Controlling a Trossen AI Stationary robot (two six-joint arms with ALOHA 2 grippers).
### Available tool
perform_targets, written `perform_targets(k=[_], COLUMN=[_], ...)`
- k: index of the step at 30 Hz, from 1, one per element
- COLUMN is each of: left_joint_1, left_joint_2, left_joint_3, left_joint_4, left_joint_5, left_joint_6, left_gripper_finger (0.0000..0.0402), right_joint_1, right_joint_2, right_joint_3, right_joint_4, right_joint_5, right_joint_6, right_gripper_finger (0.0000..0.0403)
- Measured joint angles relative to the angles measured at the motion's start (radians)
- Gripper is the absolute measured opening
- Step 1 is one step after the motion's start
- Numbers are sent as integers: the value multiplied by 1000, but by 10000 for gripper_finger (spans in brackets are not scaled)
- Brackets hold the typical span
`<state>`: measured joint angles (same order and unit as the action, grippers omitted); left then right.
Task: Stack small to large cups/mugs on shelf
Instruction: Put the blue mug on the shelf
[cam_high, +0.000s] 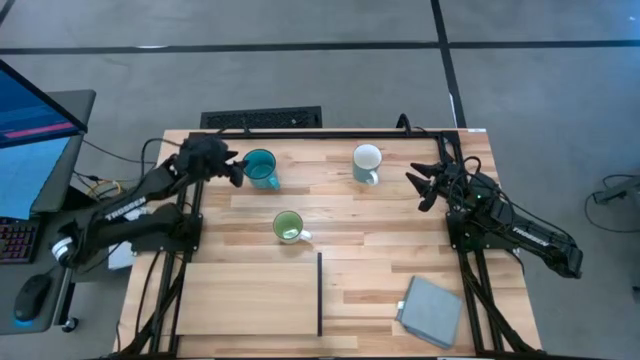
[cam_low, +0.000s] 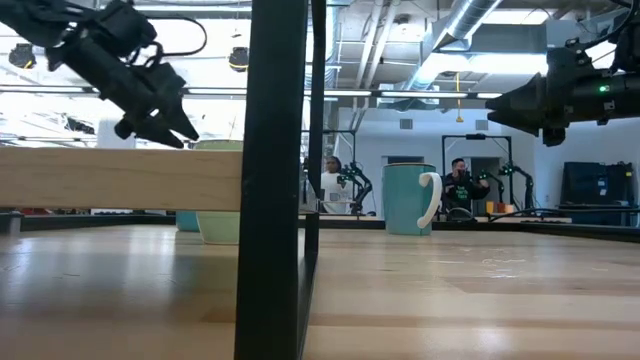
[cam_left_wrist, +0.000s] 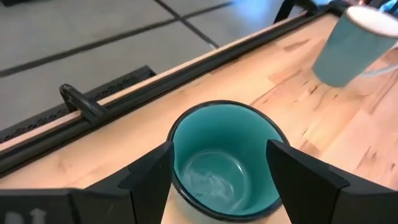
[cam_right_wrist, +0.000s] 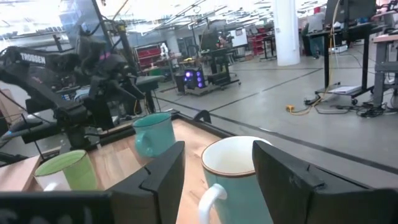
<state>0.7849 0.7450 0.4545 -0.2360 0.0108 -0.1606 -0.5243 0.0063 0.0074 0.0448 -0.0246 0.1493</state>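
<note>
The teal mug (cam_high: 261, 168) stands upright near the table's far edge. My left gripper (cam_high: 236, 169) hangs open just left of and above it. In the left wrist view its fingers (cam_left_wrist: 152, 174) stand on either side of the teal mug's rim (cam_left_wrist: 224, 109) without touching. The white mug (cam_high: 367, 163), pale teal outside, stands upright far centre. My right gripper (cam_high: 416, 188) is open, raised and to its right, pointing at it (cam_right_wrist: 233, 168). The light green mug (cam_high: 289, 227) stands mid-table. The shelf (cam_high: 250, 295) lies at the near left, with its black strip (cam_high: 320, 293).
A grey-blue pad (cam_high: 430, 311) lies at the near right. A black rail (cam_high: 330, 132) runs along the table's far edge. A monitor and keyboard (cam_high: 25, 150) sit off the table's left side. People stand far back in the room (cam_low: 330, 185).
</note>
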Motion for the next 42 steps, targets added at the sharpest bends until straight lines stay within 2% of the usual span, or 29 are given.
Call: perform_targets(k=[3,10,13,17,22,34,38,42], left_joint_1=[0,0,0,0,0,2,2,2], left_joint_2=[70,187,223,256,294,432,474,519], left_joint_3=[35,66,66,66,66,70,93,118], left_joint_4=[2,10,12,26,26,73,72,70], left_joint_5=[-23,-185,-216,-214,-140,-148,-148,-137], left_joint_6=[26,35,24,26,20,23,30,33], left_gripper_finger=[248,248,248,248,248,244,222,182], right_joint_1=[0,0,0,0,0,0,0,0], right_joint_2=[0,0,0,0,0,0,0,0], right_joint_3=[0,0,0,0,0,0,0,0], right_joint_4=[0,0,0,0,0,0,-1,-1], right_joint_5=[0,0,0,0,0,0,0,0], right_joint_6=[0,-1,-1,-1,-1,-2,-2,-2], right_gripper_finger=[209,209,209,209,209,209,209,209])
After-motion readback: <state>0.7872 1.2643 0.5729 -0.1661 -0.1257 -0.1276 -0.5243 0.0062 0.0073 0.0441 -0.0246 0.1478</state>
